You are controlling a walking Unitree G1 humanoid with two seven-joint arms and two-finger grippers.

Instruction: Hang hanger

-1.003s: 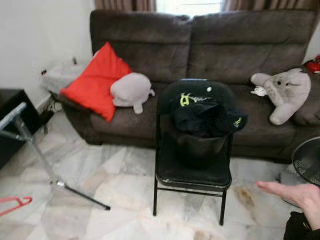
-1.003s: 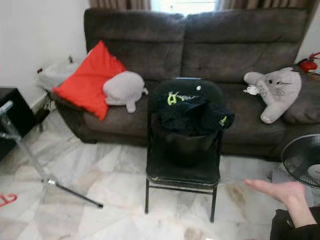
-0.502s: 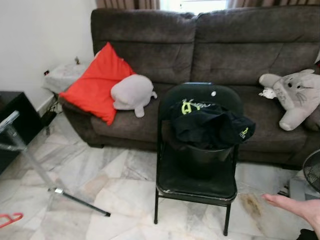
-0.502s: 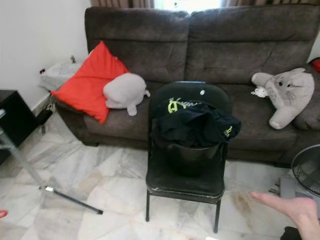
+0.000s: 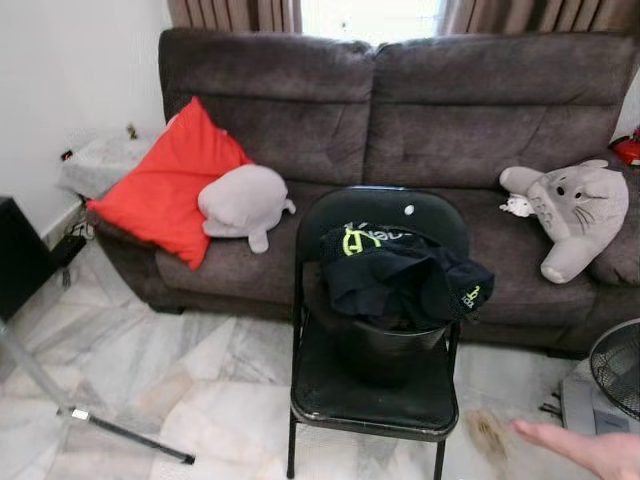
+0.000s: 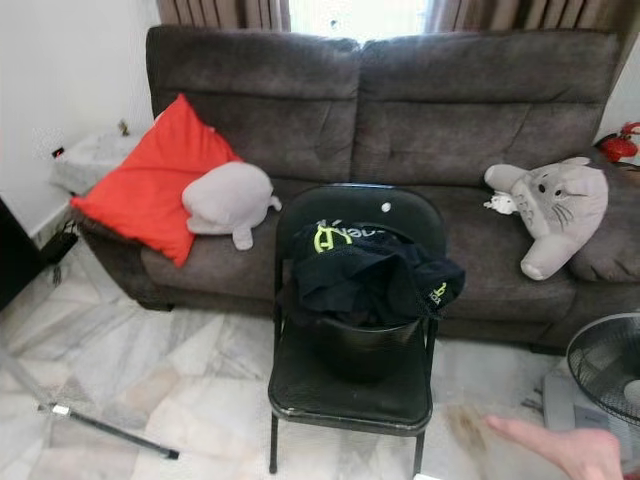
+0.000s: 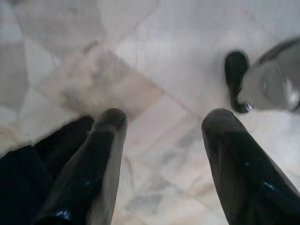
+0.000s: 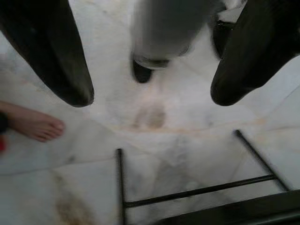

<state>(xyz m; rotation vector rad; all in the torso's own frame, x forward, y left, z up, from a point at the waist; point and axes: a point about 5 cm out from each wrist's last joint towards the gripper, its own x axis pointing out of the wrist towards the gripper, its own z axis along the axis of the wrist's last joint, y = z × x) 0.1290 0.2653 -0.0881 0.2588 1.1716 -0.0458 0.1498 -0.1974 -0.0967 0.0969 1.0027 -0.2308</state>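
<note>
My left gripper (image 7: pixel 161 136) hangs open over the pale marble floor, with nothing between its two black fingers (image 7: pixel 101 159). My right gripper (image 8: pixel 150 79) is open too and points down at the floor beside the black chair's legs (image 8: pixel 121 183). A slanted metal pole with a foot (image 5: pixel 125 437), part of a stand, lies low across the floor at the left.
A black folding chair (image 5: pixel 370 395) stands ahead, bearing a black bucket draped with a black garment (image 5: pixel 400 275). Behind it is a brown sofa (image 5: pixel 460 110) with a red cushion (image 5: pixel 165 185) and plush toys. A person's bare foot (image 5: pixel 590 450) and a fan (image 5: pixel 618 365) are at the right.
The camera has tilted up and shifted, so the sofa back shows more. The red hanger on the floor at lower left has slid out of the picture.
</note>
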